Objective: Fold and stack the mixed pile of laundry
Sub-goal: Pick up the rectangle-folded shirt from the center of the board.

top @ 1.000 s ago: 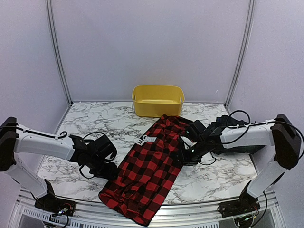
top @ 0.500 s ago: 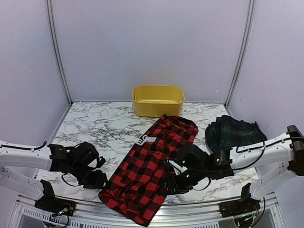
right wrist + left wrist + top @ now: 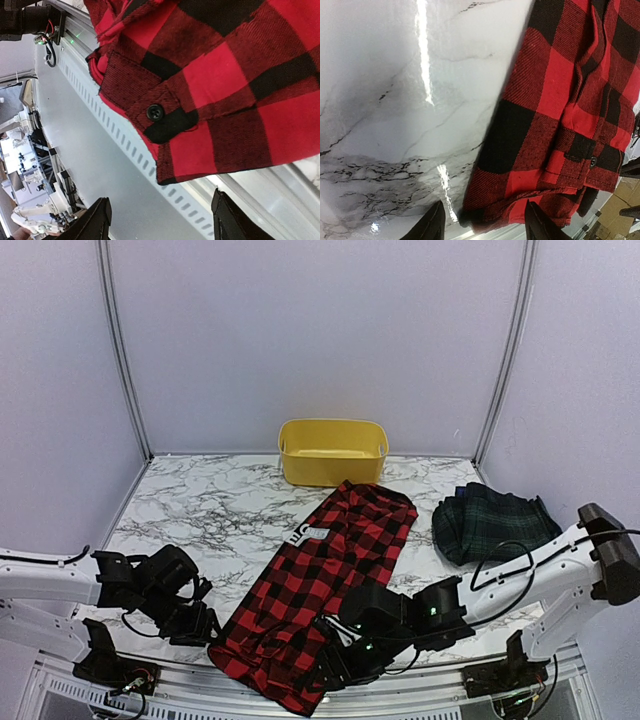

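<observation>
The red-and-black checked garment lies spread in a long diagonal strip, its white label toward the far end and its near end hanging over the table's front edge. My left gripper is open just left of the garment's near-left corner, which lies between the spread fingers. My right gripper is open at the garment's near-right corner, where a buttoned cuff overhangs the slotted rail; nothing is gripped. A dark green-navy tartan garment sits bunched at the right.
A yellow plastic tub stands at the back centre. The marble table ends in a slotted metal rail along the front edge. Grey walls enclose the sides and back.
My right arm swept from the garment's right middle down to its near-right corner, uncovering the tartan garment, and its jaws widened. My left arm drew back toward the near-left corner.
</observation>
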Tool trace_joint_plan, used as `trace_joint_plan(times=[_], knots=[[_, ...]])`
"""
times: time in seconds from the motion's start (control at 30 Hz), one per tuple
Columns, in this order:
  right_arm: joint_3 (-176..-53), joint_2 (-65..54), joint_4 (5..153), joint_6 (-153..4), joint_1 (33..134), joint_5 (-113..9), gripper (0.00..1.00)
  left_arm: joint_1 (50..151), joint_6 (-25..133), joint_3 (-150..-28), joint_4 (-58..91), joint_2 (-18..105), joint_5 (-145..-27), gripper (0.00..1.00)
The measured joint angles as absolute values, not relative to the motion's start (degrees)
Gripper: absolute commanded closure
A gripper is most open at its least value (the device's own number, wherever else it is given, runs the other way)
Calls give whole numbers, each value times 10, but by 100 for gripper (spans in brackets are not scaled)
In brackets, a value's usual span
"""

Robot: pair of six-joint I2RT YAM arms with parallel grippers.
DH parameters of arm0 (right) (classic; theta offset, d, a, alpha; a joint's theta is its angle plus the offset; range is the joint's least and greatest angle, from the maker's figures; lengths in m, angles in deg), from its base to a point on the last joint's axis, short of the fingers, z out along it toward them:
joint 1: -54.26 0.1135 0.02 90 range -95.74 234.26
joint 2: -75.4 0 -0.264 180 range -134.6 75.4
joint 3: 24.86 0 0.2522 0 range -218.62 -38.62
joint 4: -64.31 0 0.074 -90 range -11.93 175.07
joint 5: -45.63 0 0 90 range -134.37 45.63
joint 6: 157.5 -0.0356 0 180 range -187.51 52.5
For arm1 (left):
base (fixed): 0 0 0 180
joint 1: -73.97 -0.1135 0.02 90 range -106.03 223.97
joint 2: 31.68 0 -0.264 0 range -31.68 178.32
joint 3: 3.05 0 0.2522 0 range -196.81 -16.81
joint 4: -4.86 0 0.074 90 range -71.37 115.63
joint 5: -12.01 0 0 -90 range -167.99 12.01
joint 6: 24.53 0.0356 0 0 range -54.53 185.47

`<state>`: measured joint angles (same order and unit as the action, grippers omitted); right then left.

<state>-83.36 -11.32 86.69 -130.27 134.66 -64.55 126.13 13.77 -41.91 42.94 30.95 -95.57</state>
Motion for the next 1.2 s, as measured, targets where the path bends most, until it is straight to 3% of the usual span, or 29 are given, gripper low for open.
trace_joint_plan(times=[0.33,0.57,0.83,1.2], knots=[[-883,-231,810,-1423,1412,-584,37,1257,153,-415,430,304,-970,44],[-895,-232,822,-1474,1434,-531,38,1256,160,-413,437,297,-962,44],[-886,-153,885,-1507,1463,-524,39,1256,169,-415,438,301,-957,44],[-881,-203,877,-1516,1466,-539,41,1256,168,-422,439,312,-954,44]])
